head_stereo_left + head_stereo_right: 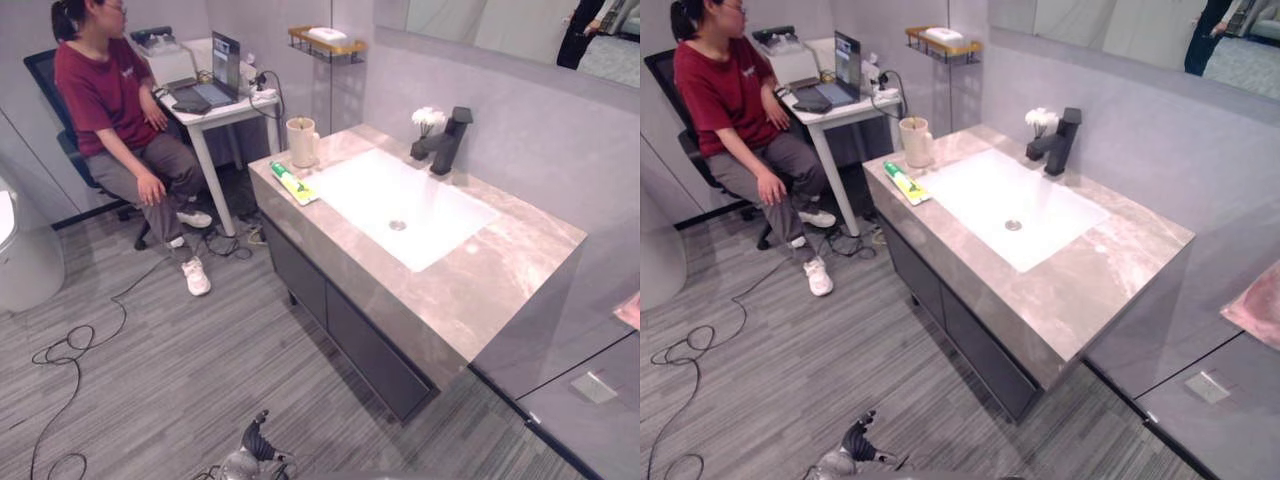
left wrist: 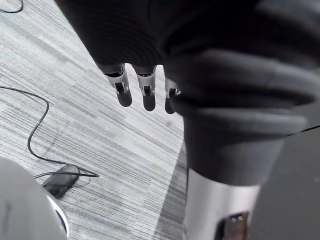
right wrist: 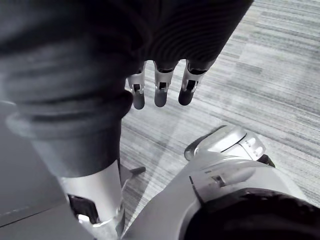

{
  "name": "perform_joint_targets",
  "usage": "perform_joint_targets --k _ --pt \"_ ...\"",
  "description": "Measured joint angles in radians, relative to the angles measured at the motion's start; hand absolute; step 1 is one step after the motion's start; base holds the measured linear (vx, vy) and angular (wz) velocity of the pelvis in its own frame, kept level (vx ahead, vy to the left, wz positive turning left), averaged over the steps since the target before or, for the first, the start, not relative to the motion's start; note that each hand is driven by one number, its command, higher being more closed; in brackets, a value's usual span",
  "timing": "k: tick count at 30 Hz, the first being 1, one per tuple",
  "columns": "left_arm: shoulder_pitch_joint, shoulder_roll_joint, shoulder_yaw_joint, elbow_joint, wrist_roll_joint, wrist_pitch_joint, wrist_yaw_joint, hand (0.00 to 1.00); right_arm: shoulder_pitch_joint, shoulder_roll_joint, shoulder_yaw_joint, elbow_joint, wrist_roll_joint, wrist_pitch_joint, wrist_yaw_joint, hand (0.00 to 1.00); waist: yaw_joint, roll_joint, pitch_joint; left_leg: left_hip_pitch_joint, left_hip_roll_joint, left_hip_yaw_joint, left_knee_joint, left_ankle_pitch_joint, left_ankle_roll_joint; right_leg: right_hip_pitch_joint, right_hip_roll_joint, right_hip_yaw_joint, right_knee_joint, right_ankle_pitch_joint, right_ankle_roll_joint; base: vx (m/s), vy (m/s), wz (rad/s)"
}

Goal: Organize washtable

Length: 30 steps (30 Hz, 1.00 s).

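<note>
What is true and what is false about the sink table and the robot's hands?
1. The toothpaste tube lies flat on the washtable, beside the sink. True.
2. The cup stands inside the sink. False: it stands upright on the washtable's corner, outside the basin.
3. The left hand is holding the toothpaste tube. False: its fingers hang straight and hold nothing, above the floor.
4. The faucet is black. True.
5. The right hand is open and empty. True.
</note>
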Motion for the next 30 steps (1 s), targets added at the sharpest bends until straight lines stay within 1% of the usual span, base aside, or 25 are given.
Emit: perform_joint_targets --k 1,2,6,7,10,12,13,15,17,18,19,20,21,22,24,25,26,27,28,29,30 --pt "-0.001 0.0 0.0 0.001 0.0 0.0 0.0 0.0 -0.004 0.0 0.0 0.007 -0.007 0.0 0.0 0.0 0.001 -0.001 0.0 0.005 0.004 0.0 0.0 0.0 0.001 0.007 0.004 0.0 -0.004 0.0 0.0 0.05 -0.021 -0.04" --pt "-0.02 0.001 0.001 0.007 0.0 0.0 0.001 0.0 -0.031 -0.007 0.01 0.006 -0.035 -0.001 -0.002 0.0 0.001 -0.005 0.04 0.028 0.017 -0.003 0.0 -0.016 -0.017 0.036 0.013 -0.022 -0.016 -0.016 0.0 0.03 -0.014 -0.02" --pt "-0.02 0.001 0.002 0.007 0.0 0.0 0.001 0.0 -0.031 -0.007 0.009 0.006 -0.035 -0.001 -0.002 0.0 0.001 -0.006 0.041 0.028 0.017 -0.003 0.0 -0.015 -0.017 0.036 0.013 -0.022 -0.016 -0.016 0.0 0.0 0.0 0.0" --pt "-0.02 0.001 0.017 0.007 -0.006 -0.001 0.0 0.0 -0.031 -0.006 0.009 0.006 -0.035 -0.001 -0.002 0.0 0.002 -0.01 0.043 0.027 0.018 -0.004 0.0 -0.015 -0.016 0.036 0.013 -0.023 -0.018 -0.015 0.0 0.0 0.0 0.0" --pt "-0.016 0.0 0.047 0.011 -0.062 0.0 -0.001 0.0 -0.03 -0.005 0.009 0.007 -0.033 -0.004 -0.002 0.0 0.004 -0.013 0.045 0.021 0.018 -0.004 0.0 -0.015 -0.016 0.035 0.013 -0.029 -0.024 -0.015 0.0 0.0 0.0 0.05" --pt "-0.012 -0.001 0.087 0.014 -0.106 -0.001 -0.002 0.0 -0.03 0.0 0.007 0.007 -0.024 -0.007 -0.002 0.0 0.007 -0.017 0.048 0.012 0.02 -0.004 0.0 -0.014 -0.016 0.034 0.013 -0.039 -0.03 -0.012 0.002 0.0 -0.002 0.12" --pt "-0.012 -0.002 0.121 0.018 -0.14 -0.001 -0.003 0.0 -0.03 0.003 0.006 0.007 -0.013 -0.008 -0.001 0.0 0.012 -0.022 0.052 0.006 0.021 -0.004 0.0 -0.014 -0.016 0.034 0.013 -0.047 -0.031 -0.01 0.002 0.0 -0.01 0.13" --pt "-0.012 -0.007 0.184 0.018 -0.203 -0.002 -0.004 0.0 -0.029 0.006 0.006 0.008 0.01 -0.009 -0.001 0.0 0.034 -0.03 0.059 -0.005 0.025 -0.006 0.001 -0.013 -0.016 0.033 0.015 -0.064 -0.047 0.003 0.007 0.0 -0.016 0.08" --pt "-0.011 -0.011 0.248 0.017 -0.265 -0.002 -0.004 0.0 -0.037 0.009 0.009 0.004 0.026 -0.015 -0.001 0.0 0.052 -0.026 0.071 -0.022 0.039 -0.006 0.007 -0.005 -0.017 0.03 0.019 -0.103 -0.063 0.02 0.012 0.0 -0.047 0.03" --pt "-0.013 -0.012 0.28 0.01 -0.307 -0.002 -0.004 0.0 -0.048 0.013 0.014 0.0 0.037 -0.02 -0.003 0.0 0.06 -0.035 0.078 -0.038 0.046 -0.012 0.008 0.001 -0.018 0.02 0.024 -0.129 -0.067 0.03 0.012 -0.02 -0.065 0.11" --pt "-0.013 -0.012 0.285 0.005 -0.327 -0.002 -0.004 0.0 -0.049 0.012 0.025 -0.009 0.047 -0.024 -0.002 0.0 0.063 -0.024 0.086 -0.051 0.049 -0.018 0.008 0.006 -0.018 0.011 0.027 -0.143 -0.067 0.033 0.007 -0.04 -0.053 0.18" --pt "-0.015 -0.022 0.306 -0.005 -0.355 -0.002 -0.004 0.0 -0.052 0.014 0.041 -0.037 0.057 -0.032 -0.004 0.0 0.078 -0.032 0.09 -0.073 0.058 -0.025 0.008 0.015 -0.017 -0.009 0.035 -0.168 -0.066 0.043 0.007 -0.05 -0.044 0.17" --pt "-0.014 -0.028 0.317 -0.015 -0.365 -0.003 -0.002 0.0 -0.053 0.02 0.053 -0.054 0.066 -0.038 -0.007 0.0 0.086 -0.024 0.098 -0.088 0.066 -0.033 0.009 0.022 -0.02 -0.019 0.036 -0.19 -0.066 0.049 0.006 -0.07 -0.051 0.28" --pt "-0.012 -0.03 0.317 -0.021 -0.375 -0.003 -0.002 0.0 -0.057 0.023 0.062 -0.084 0.079 -0.051 -0.014 0.0 0.087 -0.02 0.108 -0.099 0.074 -0.049 0.009 0.029 -0.024 -0.021 0.043 -0.222 -0.066 0.052 0.002 -0.07 -0.04 0.28" --pt "0.003 -0.039 0.323 -0.04 -0.379 -0.004 -0.002 0.0 -0.061 0.026 0.078 -0.117 0.088 -0.055 -0.024 0.0 0.09 -0.01 0.117 -0.1 0.089 -0.055 0.02 0.031 -0.029 -0.011 0.051 -0.254 -0.061 0.052 0.002 -0.08 -0.047 0.25" --pt "0.005 -0.052 0.338 -0.055 -0.379 -0.005 -0.003 0.0 -0.064 0.038 0.081 -0.128 0.087 -0.057 -0.024 0.0 0.108 -0.003 0.124 -0.105 0.1 -0.052 0.053 0.017 -0.031 0.0 0.054 -0.27 -0.055 0.052 0.002 -0.08 -0.048 0.13" --pt "0.005 -0.059 0.341 -0.063 -0.378 -0.005 -0.003 0.0 -0.064 0.043 0.083 -0.135 0.088 -0.057 -0.024 0.0 0.114 0.002 0.128 -0.117 0.11 -0.038 0.077 -0.001 -0.032 0.004 0.054 -0.283 -0.05 0.052 0.001 -0.12 -0.053 0.24" --pt "0.007 -0.074 0.347 -0.081 -0.374 -0.005 -0.005 0.0 -0.064 0.045 0.089 -0.152 0.086 -0.059 -0.023 0.0 0.112 0.009 0.132 -0.149 0.144 0.052 0.157 -0.041 -0.017 0.011 0.047 -0.331 -0.042 0.044 -0.012 -0.12 -0.061 0.6" --pt "0.006 -0.093 0.354 -0.097 -0.374 -0.005 -0.006 0.0 -0.071 0.034 0.098 -0.154 0.086 -0.06 -0.022 0.0 0.107 0.013 0.133 -0.182 0.195 0.189 0.243 -0.068 -0.009 0.018 0.043 -0.381 -0.04 0.037 -0.021 -0.1 -0.051 0.84" --pt "0.006 -0.103 0.356 -0.111 -0.374 -0.005 -0.006 0.0 -0.07 0.03 0.099 -0.153 0.086 -0.059 -0.023 0.0 0.107 0.02 0.132 -0.196 0.222 0.254 0.275 -0.077 0.005 0.018 0.039 -0.407 -0.037 0.034 -0.022 -0.01 -0.014 1.21" --pt "0.006 -0.117 0.357 -0.13 -0.375 -0.008 -0.006 0.0 -0.069 0.019 0.101 -0.151 0.086 -0.057 -0.024 0.0 0.108 0.029 0.132 -0.209 0.274 0.357 0.344 -0.09 0.03 0.018 0.022 -0.465 -0.027 0.029 -0.019 0.07 0.055 1.3"
